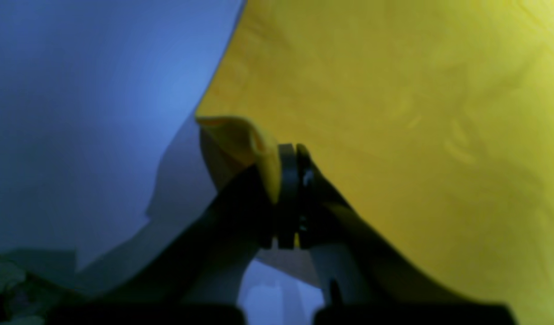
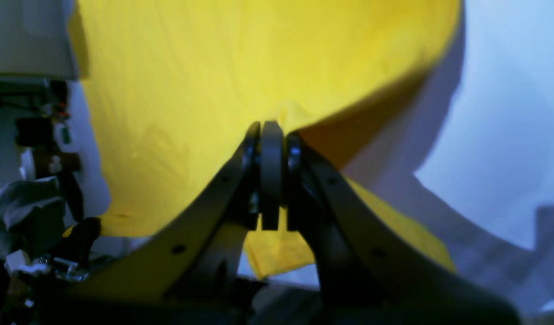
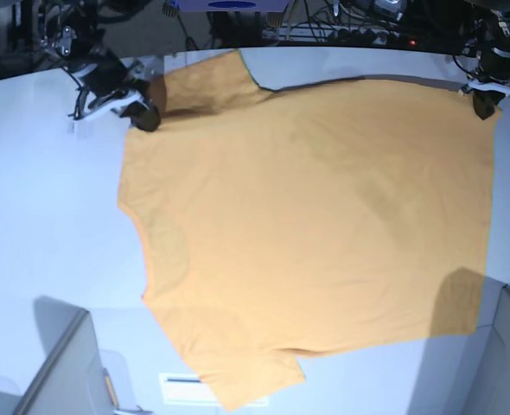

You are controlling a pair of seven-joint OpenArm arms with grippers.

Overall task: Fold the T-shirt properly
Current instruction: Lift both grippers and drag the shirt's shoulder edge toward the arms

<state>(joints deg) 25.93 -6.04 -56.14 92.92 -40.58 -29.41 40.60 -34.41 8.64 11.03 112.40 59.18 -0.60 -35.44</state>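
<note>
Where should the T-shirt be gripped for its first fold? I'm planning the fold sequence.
At the far edge, where both grippers already pinch it. The right gripper is shut on the T-shirt near the far sleeve, the left gripper on the far hem corner. The shirt lies spread on the table with its far edge lifted, so holding those two far points would likely carry that edge over toward the near side.

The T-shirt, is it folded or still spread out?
Spread out: the T-shirt lies open across the table, both sleeves showing, no fold made yet.
</note>
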